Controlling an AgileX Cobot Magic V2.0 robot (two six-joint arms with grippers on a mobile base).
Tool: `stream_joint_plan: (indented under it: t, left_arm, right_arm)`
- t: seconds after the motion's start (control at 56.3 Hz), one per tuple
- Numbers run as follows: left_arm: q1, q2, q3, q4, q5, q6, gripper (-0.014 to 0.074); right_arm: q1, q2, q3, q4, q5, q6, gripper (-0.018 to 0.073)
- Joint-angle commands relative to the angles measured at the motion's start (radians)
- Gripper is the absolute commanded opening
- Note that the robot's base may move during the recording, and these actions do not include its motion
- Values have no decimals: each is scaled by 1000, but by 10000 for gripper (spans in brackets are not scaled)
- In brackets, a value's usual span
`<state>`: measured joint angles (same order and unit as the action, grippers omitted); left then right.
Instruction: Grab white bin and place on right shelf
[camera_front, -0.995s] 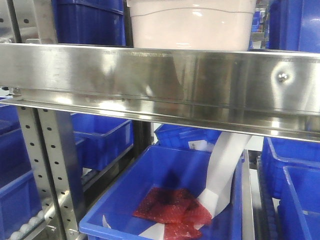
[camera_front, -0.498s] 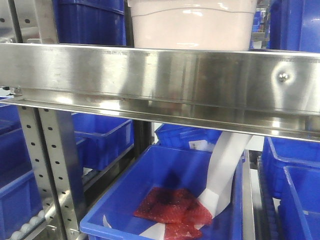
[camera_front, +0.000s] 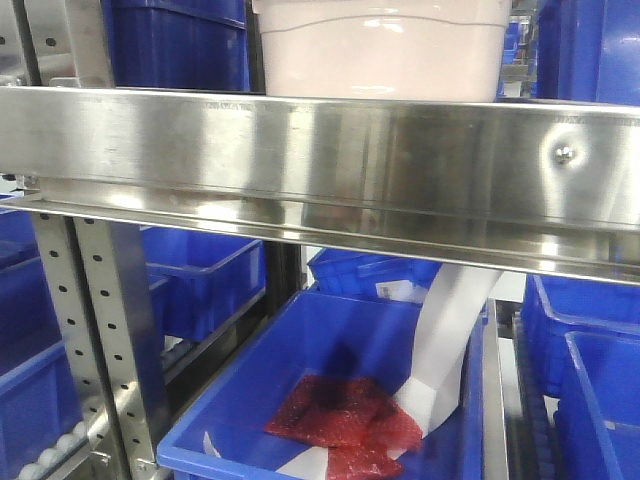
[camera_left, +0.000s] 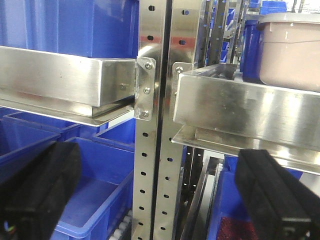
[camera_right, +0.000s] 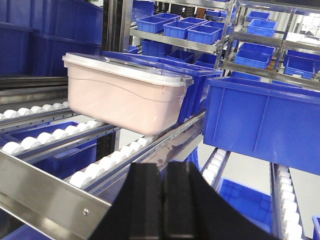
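The white bin (camera_front: 380, 50) is a pale pinkish tub with a white lid. It rests on the roller tracks of the right shelf, just behind the shiny front rail (camera_front: 300, 150). In the right wrist view the white bin (camera_right: 125, 95) sits beyond the rail (camera_right: 45, 192). My right gripper (camera_right: 164, 170) hangs in front of it, shut and empty. In the left wrist view my left gripper (camera_left: 157, 160) is open, its black fingers (camera_left: 45, 185) wide apart either side of a perforated upright. The white bin (camera_left: 292, 50) shows at the upper right, above the shelf rail (camera_left: 240, 105).
Blue crates (camera_right: 265, 120) stand beside the bin on the same tier and fill the neighbouring racks. Below the rail, a blue crate (camera_front: 250, 400) holds red mesh bags (camera_front: 345, 415) and a white paper strip (camera_front: 445, 340). Perforated steel uprights (camera_left: 155, 125) separate the left and right shelves.
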<state>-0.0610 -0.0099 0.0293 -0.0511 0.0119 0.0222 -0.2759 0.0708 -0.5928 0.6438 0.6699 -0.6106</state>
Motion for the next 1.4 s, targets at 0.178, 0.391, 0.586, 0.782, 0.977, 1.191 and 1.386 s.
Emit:
stream_joint_plan:
  t: [0.178, 0.391, 0.586, 0.782, 0.977, 1.191, 1.386]
  left_arm:
    - [0, -15, 6, 2, -96, -4, -119]
    - [0, -15, 6, 2, -96, -4, -119]
    - [0, -15, 6, 2, -96, -4, -119]
    - [0, -15, 6, 2, -96, -4, -119]
    - [0, -15, 6, 2, -96, -4, -119]
    - [0, -15, 6, 2, -96, -4, -119]
    - [0, -15, 6, 2, -96, -4, -119]
  right_arm:
    - [-5, 16, -21, 30, -81, -1, 74]
    - [-5, 16, -21, 30, -81, -1, 74]
    - [-5, 16, -21, 14, -81, -1, 74]
    - [0, 10, 33, -207, -143, 121, 74]
    - [121, -36, 158, -528, -347, 509, 74]
    - [222, -36, 320, -697, -545, 637, 74]
    - [223, -49, 484, -636, -685, 637, 74]
